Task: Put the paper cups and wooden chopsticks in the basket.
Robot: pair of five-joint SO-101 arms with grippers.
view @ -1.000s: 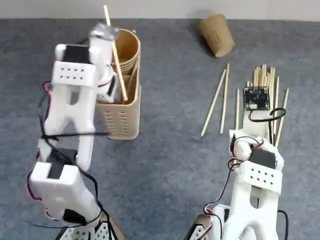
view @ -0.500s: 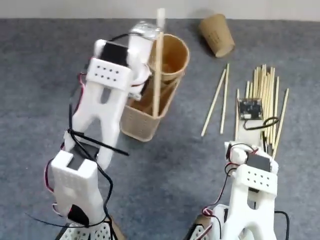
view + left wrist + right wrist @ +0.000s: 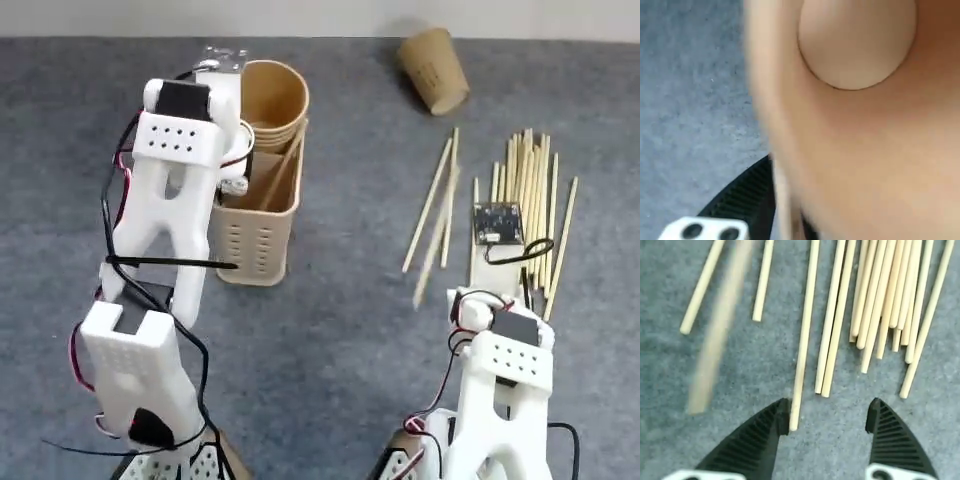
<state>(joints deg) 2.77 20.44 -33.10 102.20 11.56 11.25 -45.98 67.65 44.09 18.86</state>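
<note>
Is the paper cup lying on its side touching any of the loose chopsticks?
Apart. The high view shows a strip of bare table between the tipped paper cup and the tip of the nearest chopstick.

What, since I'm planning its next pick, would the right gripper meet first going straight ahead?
Probably the near ends of the wooden chopsticks just ahead of the right gripper, in line with its open gap; height above them is unclear.

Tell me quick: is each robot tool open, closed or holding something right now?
Left tool: closed, most likely holding something; it is at the basket.
Right tool: open, holding nothing, above the loose chopsticks.
</note>
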